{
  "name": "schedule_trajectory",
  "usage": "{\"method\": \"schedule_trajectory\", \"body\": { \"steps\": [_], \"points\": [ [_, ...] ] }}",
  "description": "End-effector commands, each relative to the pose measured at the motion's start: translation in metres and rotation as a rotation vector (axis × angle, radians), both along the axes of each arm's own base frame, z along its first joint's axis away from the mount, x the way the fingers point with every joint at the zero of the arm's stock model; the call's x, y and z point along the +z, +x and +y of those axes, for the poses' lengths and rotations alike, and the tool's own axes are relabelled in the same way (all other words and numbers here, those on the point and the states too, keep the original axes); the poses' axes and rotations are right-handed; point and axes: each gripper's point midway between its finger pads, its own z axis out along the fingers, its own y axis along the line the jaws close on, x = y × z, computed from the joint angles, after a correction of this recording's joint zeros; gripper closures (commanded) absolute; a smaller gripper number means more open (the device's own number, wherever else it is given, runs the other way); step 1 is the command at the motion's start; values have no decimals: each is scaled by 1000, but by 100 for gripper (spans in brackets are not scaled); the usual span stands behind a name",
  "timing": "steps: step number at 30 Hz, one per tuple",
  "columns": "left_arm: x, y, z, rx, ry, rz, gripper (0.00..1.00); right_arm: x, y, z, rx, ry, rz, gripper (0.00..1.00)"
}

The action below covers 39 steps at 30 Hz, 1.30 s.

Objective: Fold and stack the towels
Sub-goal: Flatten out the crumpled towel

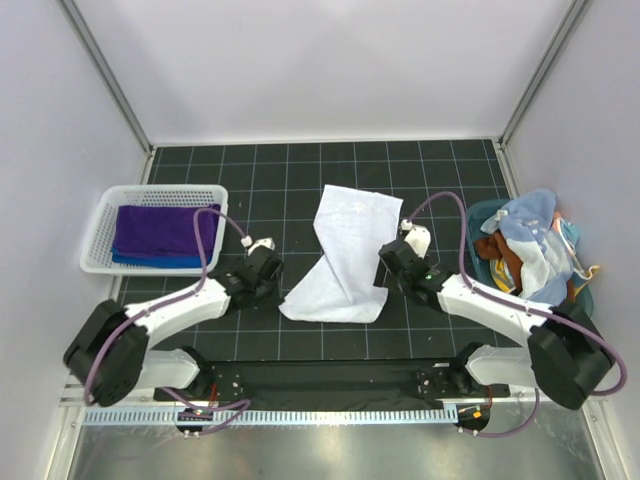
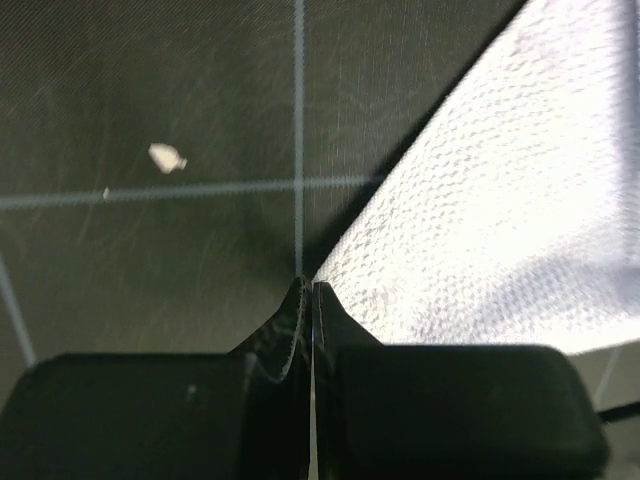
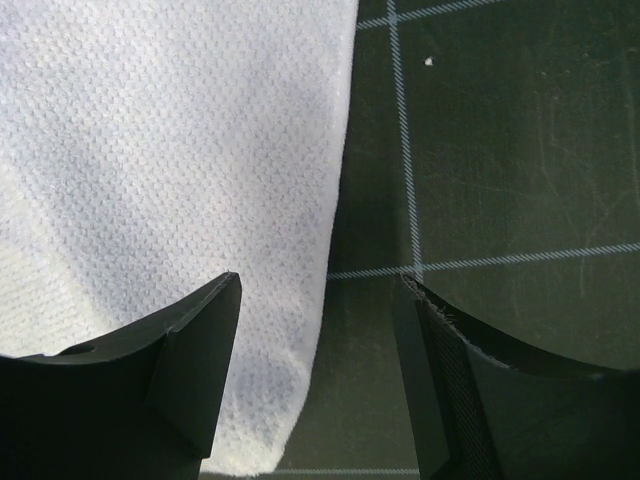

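The white towel (image 1: 340, 255) lies loosely half-folded in the middle of the dark grid mat. The purple towel (image 1: 160, 228) lies folded on the blue towel (image 1: 150, 261) inside the white basket (image 1: 100, 225) at the left. My left gripper (image 1: 277, 276) is shut on the white towel's left corner, holding it. My right gripper (image 1: 386, 270) is open, low over the towel's right edge. In the right wrist view (image 3: 320, 290) one finger is above the towel (image 3: 180, 160) and the other above bare mat.
A teal bin (image 1: 480, 215) piled with mixed cloths (image 1: 535, 245) stands at the right edge. White walls enclose the mat on the left, back and right. A small white fleck (image 2: 166, 157) lies on the mat near the left gripper.
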Motion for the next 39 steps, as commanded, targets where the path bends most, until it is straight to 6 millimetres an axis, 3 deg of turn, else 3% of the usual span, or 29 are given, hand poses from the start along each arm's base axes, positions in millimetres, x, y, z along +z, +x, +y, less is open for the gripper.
{"method": "schedule_trajectory", "body": {
  "steps": [1,8,12,17,22,23,25,27,28,29,32,33,35,36,37,39],
  "points": [
    [13,-18,14,83,-12,26,100,25,32,26,22,48,-94,31],
    [16,-49,28,108,-27,94,100,19,84,37,-7,-9,-79,30],
    [18,-63,30,123,-60,119,100,-2,110,34,-24,-33,-29,30],
    [24,-71,33,118,-64,135,100,-13,146,20,-66,-52,-10,30],
    [30,-68,26,75,-71,130,100,-27,159,19,-36,-94,31,30],
    [30,-65,25,64,-62,130,100,-22,164,20,-38,-88,24,30],
    [37,-59,20,34,-56,113,100,-17,164,20,-35,-78,20,30],
    [42,-53,13,14,-67,101,100,2,159,21,-33,-46,-9,30],
    [44,-49,10,-3,-71,88,100,7,153,20,-29,-37,-7,30],
    [48,-43,4,-16,-85,65,100,24,148,21,-27,-12,-37,30],
    [64,-25,-13,-78,-90,25,100,36,124,22,6,-7,-39,30],
    [61,-20,-18,-92,-76,34,100,52,117,22,5,11,-72,30],
    [79,4,-34,-106,-99,-34,100,53,97,20,23,15,-70,29],
    [81,13,-39,-110,-98,-49,100,70,90,21,30,47,-108,29],
    [75,24,-45,-107,-77,-44,100,72,80,24,48,51,-100,29],
    [91,59,-61,-88,-112,-107,100,75,67,25,59,57,-99,29]
  ]
}}
